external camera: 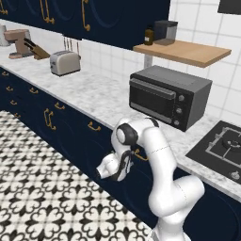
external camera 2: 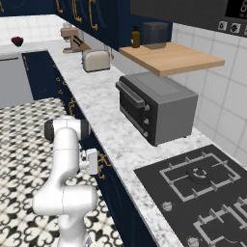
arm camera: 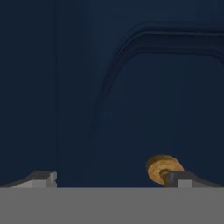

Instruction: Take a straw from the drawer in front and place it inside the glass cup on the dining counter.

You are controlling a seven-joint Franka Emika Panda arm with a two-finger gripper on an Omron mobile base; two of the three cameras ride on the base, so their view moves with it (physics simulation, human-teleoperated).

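Observation:
The drawer is a shut navy front under the marble worktop, and it is close in front of my hand. One end of its brass handle shows just beside my right fingertip. My gripper is open, jaws wide apart, with nothing between them. From the right base view the gripper sits low against the drawer front at the brass handle. The brass handle also peeks out behind my bent arm. The straw is hidden. The glass cup and dining counter are out of view.
A grey toaster oven stands on the worktop above the drawer, with a toaster further left and a black hob to the right. A wooden shelf hangs above. Patterned tile floor lies open behind me.

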